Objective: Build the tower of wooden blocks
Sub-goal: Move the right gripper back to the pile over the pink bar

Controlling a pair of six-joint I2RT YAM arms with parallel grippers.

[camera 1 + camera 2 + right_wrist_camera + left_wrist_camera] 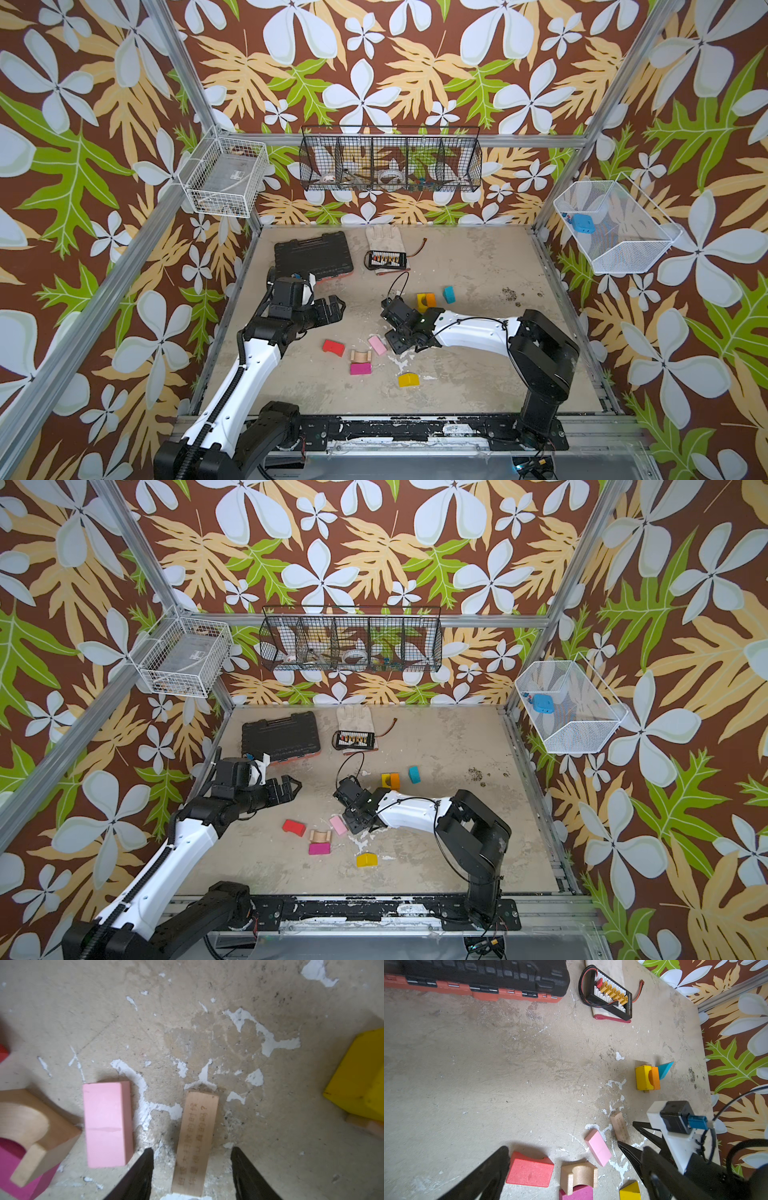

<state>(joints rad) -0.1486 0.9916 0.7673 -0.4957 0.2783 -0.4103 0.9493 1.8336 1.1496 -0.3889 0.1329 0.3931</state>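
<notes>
Now the right gripper [192, 1148] is low over the table [187, 1012], near its centre. Its two black fingers stand one on each side of a thin plain plank [197, 1126] with letters burned into its face. A strip of table shows between each finger and the wood, so the jaws are spread and pinch nothing yet. The left gripper [337, 311] hovers toward 9 o'clock, spread wide and empty.

The plank lies flat, and a pink block [108, 1124] lies just beside it on its 9 o'clock side. More loose pieces lie toward 7 and 6 o'clock: a red block [333, 347], a plain arch [360, 356] touching a magenta block [360, 368], and a yellow wedge [409, 379]. The tower seems hardly begun. A small yellow and orange stack [426, 300] stands toward 1 o'clock, with the teal wedge [449, 293] near it but apart.

I judge the plank to be light, stiff and rather smooth. Because it is so thin, it offers only a low edge, so the fingers must go down almost to the table. The best hold is across the two long edges, close to the middle. The fingers now seem nearer to one end, and held there the plank may tip or swing.
</notes>
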